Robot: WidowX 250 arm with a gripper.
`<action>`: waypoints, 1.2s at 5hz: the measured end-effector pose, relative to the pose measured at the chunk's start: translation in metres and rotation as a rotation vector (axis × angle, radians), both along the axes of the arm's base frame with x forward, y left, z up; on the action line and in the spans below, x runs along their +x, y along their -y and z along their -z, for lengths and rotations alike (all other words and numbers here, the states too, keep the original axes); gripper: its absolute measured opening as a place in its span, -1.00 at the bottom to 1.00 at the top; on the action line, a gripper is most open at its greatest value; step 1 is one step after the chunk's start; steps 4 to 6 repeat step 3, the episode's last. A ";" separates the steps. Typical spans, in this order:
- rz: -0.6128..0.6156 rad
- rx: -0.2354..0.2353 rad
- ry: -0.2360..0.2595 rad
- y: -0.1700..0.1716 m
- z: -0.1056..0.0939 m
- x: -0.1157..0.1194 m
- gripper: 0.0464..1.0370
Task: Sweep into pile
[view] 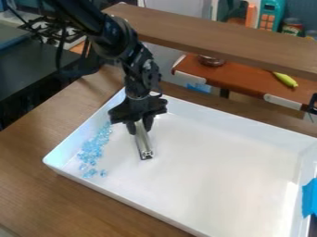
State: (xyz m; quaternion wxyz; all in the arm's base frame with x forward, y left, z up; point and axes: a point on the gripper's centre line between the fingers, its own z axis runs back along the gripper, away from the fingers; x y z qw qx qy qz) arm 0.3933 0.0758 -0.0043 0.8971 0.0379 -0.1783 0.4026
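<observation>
Wooden table [37, 185] is supporting white tray [217, 162]. My gripper [139, 126] is clasping metal bar [143, 142]; pale-blue bits [93, 149] are lying loosely strung along tray's wall, view's left. I'm judging gathering is in hand; next move is needing bar's side behind outlying bits, pushing inward.

At the upper left of the frame, a black arm [114, 38] is formed of glossy segments and thick, rounded joints, with a dark cable [60, 55] looped beside it. The black gripper [140, 126] is shaped with broad, wing-like sides.
</observation>
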 end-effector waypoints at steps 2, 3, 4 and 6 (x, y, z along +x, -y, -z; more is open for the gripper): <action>-0.140 -0.073 -0.016 0.000 0.001 -0.029 -0.37; -0.166 -0.072 -0.010 -0.003 0.003 -0.041 -0.37; -0.166 -0.072 -0.010 -0.003 0.003 -0.041 -0.37; -0.166 -0.072 -0.010 -0.003 0.003 -0.041 -0.37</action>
